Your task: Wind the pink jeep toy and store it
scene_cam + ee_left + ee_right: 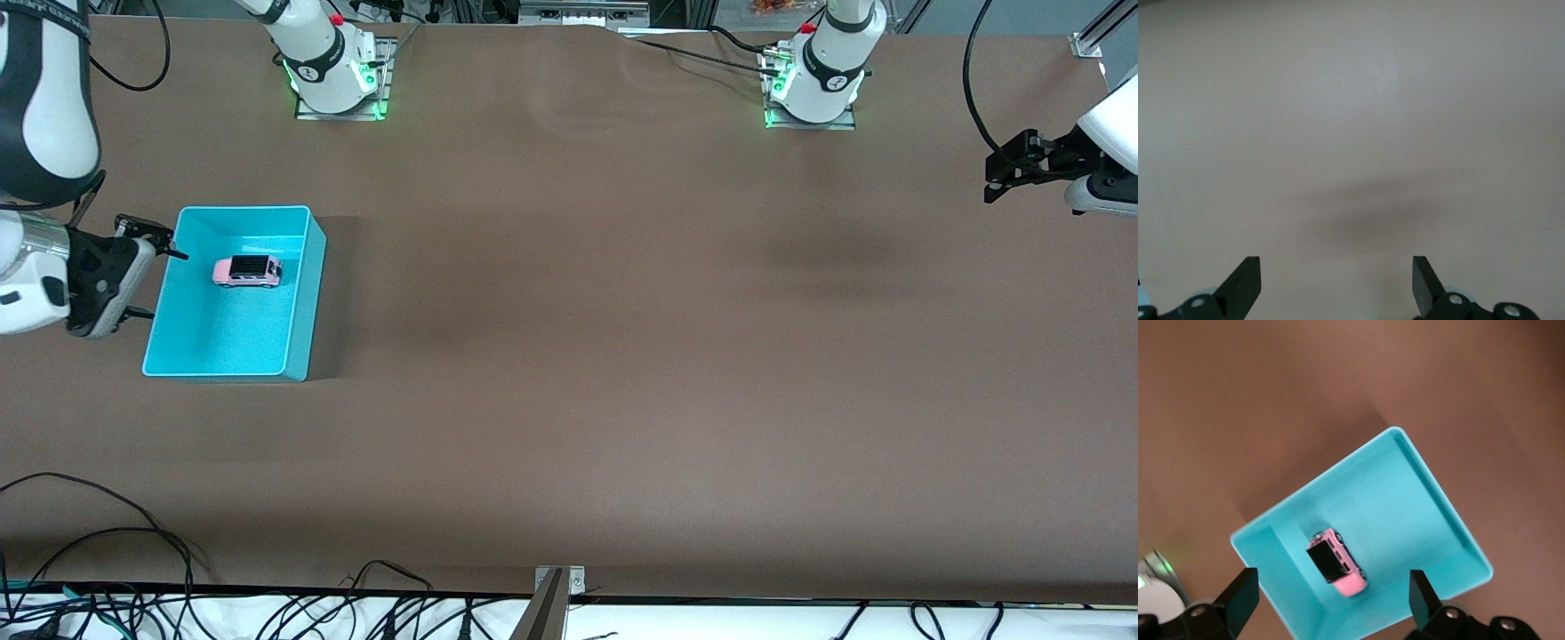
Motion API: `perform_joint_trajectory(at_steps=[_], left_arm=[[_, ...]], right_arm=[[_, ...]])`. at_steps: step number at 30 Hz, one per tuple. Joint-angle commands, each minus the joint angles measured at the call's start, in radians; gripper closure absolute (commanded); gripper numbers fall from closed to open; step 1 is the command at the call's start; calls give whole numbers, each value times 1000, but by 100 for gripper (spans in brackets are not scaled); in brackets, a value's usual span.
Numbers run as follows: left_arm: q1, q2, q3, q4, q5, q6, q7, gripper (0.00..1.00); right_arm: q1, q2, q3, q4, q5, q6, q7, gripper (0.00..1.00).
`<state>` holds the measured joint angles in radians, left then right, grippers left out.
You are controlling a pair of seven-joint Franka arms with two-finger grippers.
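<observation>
The brown table [569, 356] lay bare across most of its width, with a turquoise bin [302, 293] standing toward the right arm's end. The right gripper [153, 283] hung at the bin's outer edge, well above its rim, its fingers [1238, 597] spread wide and holding nothing. The left gripper [1005, 176] waited over the table at the left arm's end, well apart from the bin, its fingers [1245, 283] likewise wide apart and empty above plain tabletop. The pink jeep toy [247, 270] sat upright on its wheels on the bin's floor, black roof up, in the half of the bin farther from the front camera, touched by neither gripper.
</observation>
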<state>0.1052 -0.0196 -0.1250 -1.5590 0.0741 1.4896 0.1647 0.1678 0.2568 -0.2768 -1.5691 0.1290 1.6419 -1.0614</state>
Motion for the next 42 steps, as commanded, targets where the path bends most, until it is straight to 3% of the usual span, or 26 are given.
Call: perform_joint_trajectory(at_steps=[1, 8, 19, 25, 39, 42], left_arm=[[1, 14, -4, 33, 32, -25, 12, 0], [-1, 14, -4, 33, 30, -25, 12, 0], [-7, 14, -10, 33, 30, -26, 10, 0], [-7, 14, -24, 33, 30, -26, 7, 0], [-4, 14, -22, 33, 30, -28, 9, 0], [5, 14, -21, 33, 30, -28, 9, 0]], right_arm=[[35, 27, -2, 96, -20, -80, 354, 0], [39, 33, -1, 181, -19, -143, 800, 0], [93, -4, -1, 199, -48, -162, 1130, 0], [114, -17, -2, 199, -97, -152, 1155, 0], [125, -17, 2, 155, -100, -108, 1155, 0], [61, -65, 69, 97, -100, -88, 1155, 0]])
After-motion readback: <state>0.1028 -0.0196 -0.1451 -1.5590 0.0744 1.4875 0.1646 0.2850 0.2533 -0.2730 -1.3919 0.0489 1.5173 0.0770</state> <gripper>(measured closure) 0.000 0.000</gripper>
